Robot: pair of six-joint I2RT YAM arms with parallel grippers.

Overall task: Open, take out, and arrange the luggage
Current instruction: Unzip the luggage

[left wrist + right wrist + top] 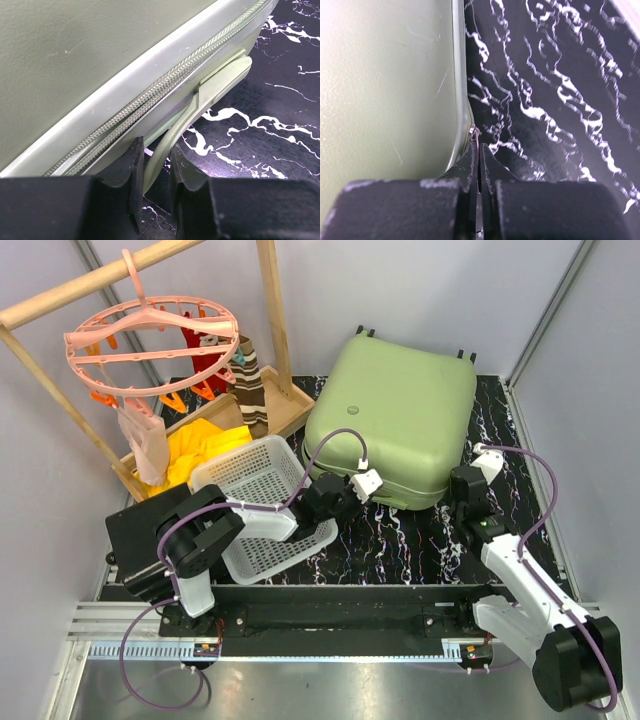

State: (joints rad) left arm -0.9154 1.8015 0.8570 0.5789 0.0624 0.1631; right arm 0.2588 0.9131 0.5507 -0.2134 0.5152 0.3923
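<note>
Currently one luggage point(395, 420) lies closed; the left gripper point(156, 162) clamps its one side handle point(220, 80), and the right gripper point(479, 150) pinches one zipper pull point(474, 130).

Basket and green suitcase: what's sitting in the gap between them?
The left arm's claw, in the top view: it stretches past the white basket to the suitcase. The left wrist view shows it closed on the green handle.

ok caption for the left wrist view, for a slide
Left gripper closed around the side handle of the luggage, zipper undone, marbled black table below
</note>
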